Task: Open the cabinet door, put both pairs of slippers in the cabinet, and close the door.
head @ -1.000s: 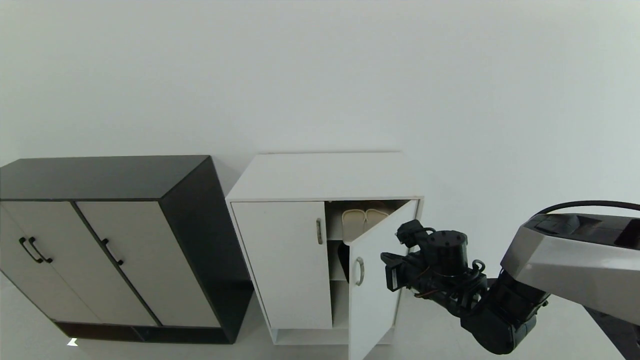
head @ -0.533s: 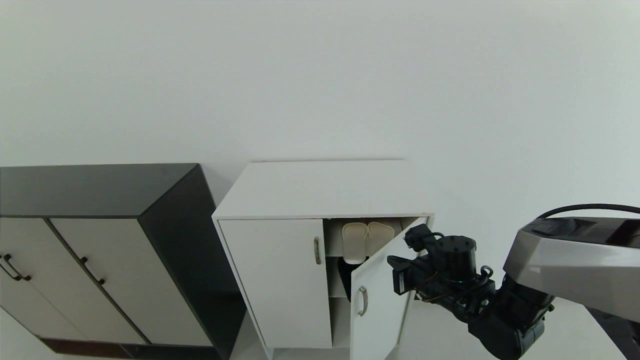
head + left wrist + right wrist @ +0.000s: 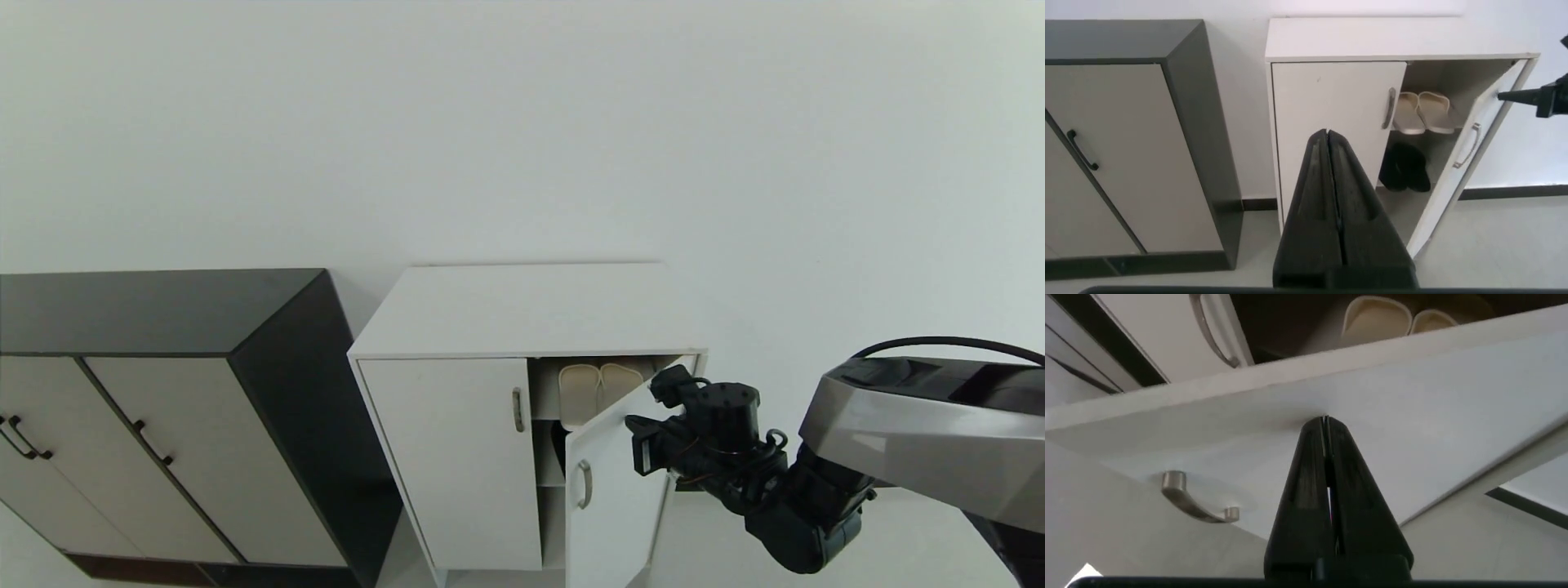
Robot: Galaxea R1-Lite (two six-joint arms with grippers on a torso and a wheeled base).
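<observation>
Head view showed us the white right-hand cabinet door [image 3: 608,490] swung slightly nearer its frame than half a second before. Our right gripper [image 3: 1325,425], fingers pressed together and holding nothing, was set tip-first against the door's outer face. The cream pair of slippers [image 3: 600,384] lay on the top shelf of the white wooden cabinet [image 3: 522,306] and the black pair of slippers [image 3: 1404,167] below, so we judged only the closing push remained; our left gripper [image 3: 1327,139], likewise closed and empty, hung well back.
</observation>
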